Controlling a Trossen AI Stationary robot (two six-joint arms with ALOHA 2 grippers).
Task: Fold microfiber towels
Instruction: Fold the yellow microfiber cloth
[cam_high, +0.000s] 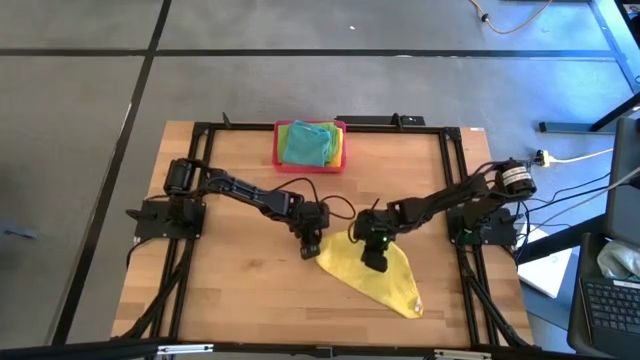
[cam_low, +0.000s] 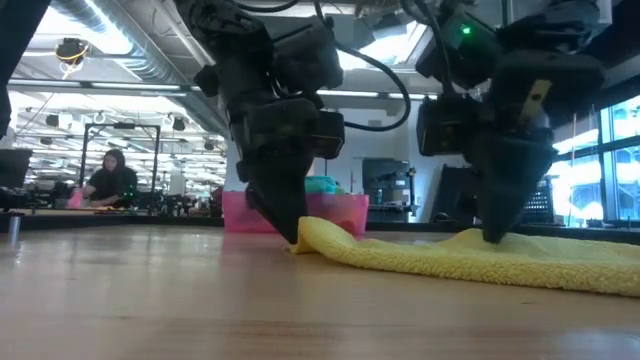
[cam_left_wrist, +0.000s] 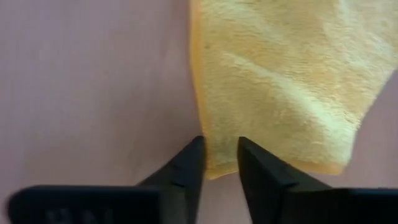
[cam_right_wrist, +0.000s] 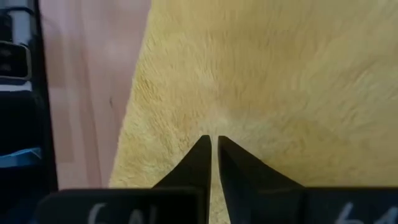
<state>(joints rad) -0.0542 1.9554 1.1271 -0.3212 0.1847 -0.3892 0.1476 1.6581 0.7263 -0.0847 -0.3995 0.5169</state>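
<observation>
A yellow microfiber towel (cam_high: 388, 282) lies spread on the wooden table, near the front and right of the middle. My left gripper (cam_left_wrist: 221, 149) is open at the towel's left corner, pointing steeply down, with that corner (cam_left_wrist: 219, 163) between its fingers. My right gripper (cam_right_wrist: 214, 142) is shut, its tips down on the towel's middle. In the low view the towel (cam_low: 450, 258) lies flat, with its left end (cam_low: 318, 232) slightly humped beside my left gripper (cam_low: 290, 232). My left gripper's fingers stand on either side of the towel's corner edge (cam_left_wrist: 211, 140), coming from above. Whether they touch the cloth, I cannot tell. My right gripper presses its shut fingertips (cam_low: 492, 236) down on the towel's middle (cam_right_wrist: 214, 121), slanting from above. The towel lies flat on the table under them.
A pink tray (cam_high: 279, 150) with a teal towel (cam_high: 305, 143) and other folded cloths stands at the table's far edge. Bare wood lies left of the yellow towel and along the front. A person (cam_low: 110, 180) sits far off in the room behind.
</observation>
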